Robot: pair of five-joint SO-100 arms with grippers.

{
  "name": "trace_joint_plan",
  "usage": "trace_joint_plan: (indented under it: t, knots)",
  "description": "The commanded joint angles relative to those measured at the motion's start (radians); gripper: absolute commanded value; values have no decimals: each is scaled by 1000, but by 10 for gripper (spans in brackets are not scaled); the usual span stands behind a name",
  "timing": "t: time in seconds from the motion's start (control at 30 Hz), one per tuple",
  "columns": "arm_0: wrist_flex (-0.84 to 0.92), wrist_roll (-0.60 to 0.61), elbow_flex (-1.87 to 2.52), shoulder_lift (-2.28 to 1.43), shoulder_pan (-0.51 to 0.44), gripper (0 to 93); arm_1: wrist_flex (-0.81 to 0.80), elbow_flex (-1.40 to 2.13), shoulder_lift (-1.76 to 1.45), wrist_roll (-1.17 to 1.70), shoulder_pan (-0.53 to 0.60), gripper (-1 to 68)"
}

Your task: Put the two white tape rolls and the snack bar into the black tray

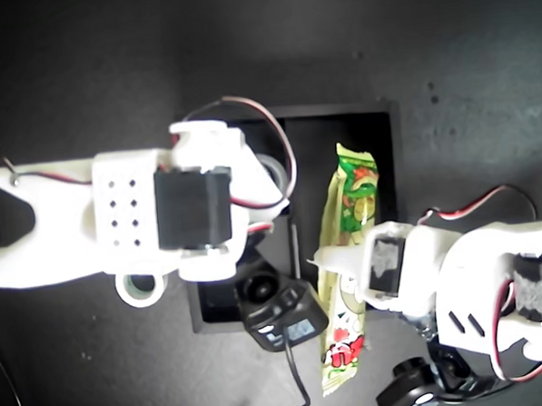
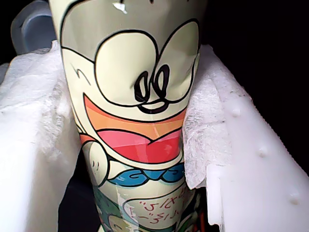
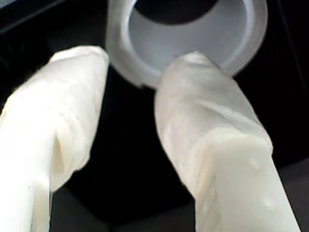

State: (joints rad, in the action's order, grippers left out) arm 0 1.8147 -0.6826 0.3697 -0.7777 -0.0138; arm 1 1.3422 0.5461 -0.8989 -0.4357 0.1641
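The snack bar (image 1: 347, 272) – green-topped, red-lettered – is held in my first gripper, lengthwise over the black tray (image 1: 383, 152) edge; one white tape roll (image 1: 272, 173) inside, another (image 1: 139, 287) outside beside it

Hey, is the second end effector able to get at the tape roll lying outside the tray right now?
Probably yes. That tape roll lies bare on the dark surface beside the black tray, just by my second arm. My second end effector is open, its fingers by the other roll.

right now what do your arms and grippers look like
Both arms are white printed plastic with black servo blocks and thin red and black wires looping between joints. My first gripper has white fingers padded with fibrous white wrap; my second gripper has rounded fingers in the same white wrap.
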Motion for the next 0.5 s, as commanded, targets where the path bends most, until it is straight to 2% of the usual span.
trace_joint_plan:
  t: [0.0, 0.13, 0.3, 0.47]
  knots:
    - [18, -12, -18, -11, 18, 77, -15, 0, -9, -20, 8, 91]
    - [18, -12, -15, -18, 31, 76, -15, 12, -9, -21, 11, 102]
    - [18, 0, 6, -63, 40, 103, -11, 20, -9, -17, 21, 193]
    - [18, 15, 89, -190, 52, 129, -2, 20, -9, -17, 26, 235]
